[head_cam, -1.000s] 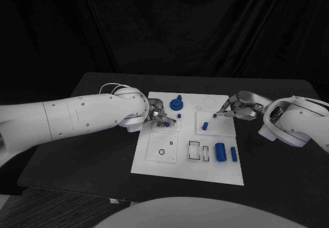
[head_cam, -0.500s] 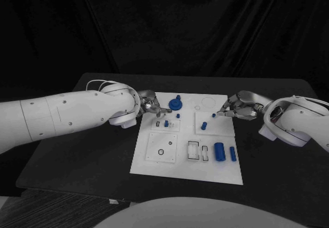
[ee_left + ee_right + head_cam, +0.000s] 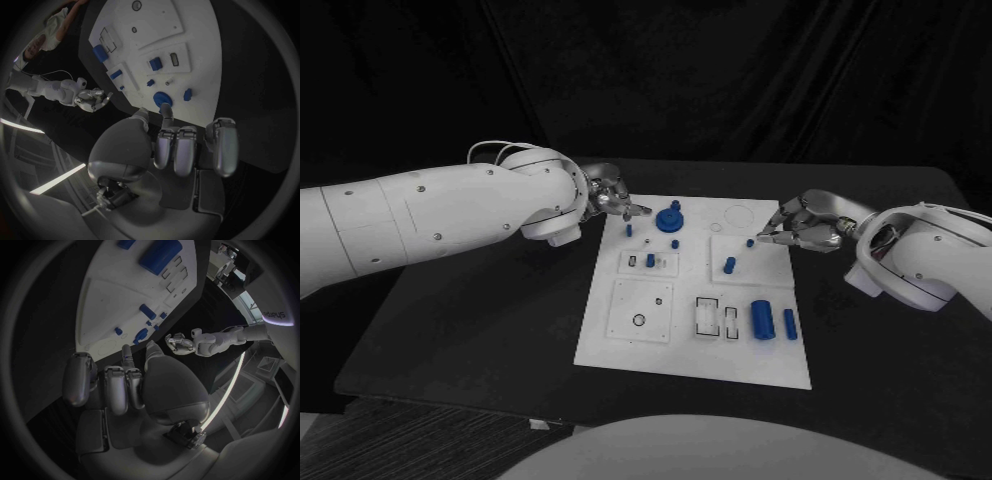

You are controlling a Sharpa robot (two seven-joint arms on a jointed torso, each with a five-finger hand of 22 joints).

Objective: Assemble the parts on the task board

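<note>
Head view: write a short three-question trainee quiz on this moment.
1. True or false: the left hand rests on the black table.
2. Which hand hovers over the right edge of the white board? A) left B) right
3. Fill in: the biggest blue cylinder lies at the board's ____ near corner.

Key: 1 false; 2 B, the right hand; 3 right.

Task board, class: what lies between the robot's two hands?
In the head view, between left hand and right hand lies the task board's far end, with a round blue knob and small blue pegs.
</note>
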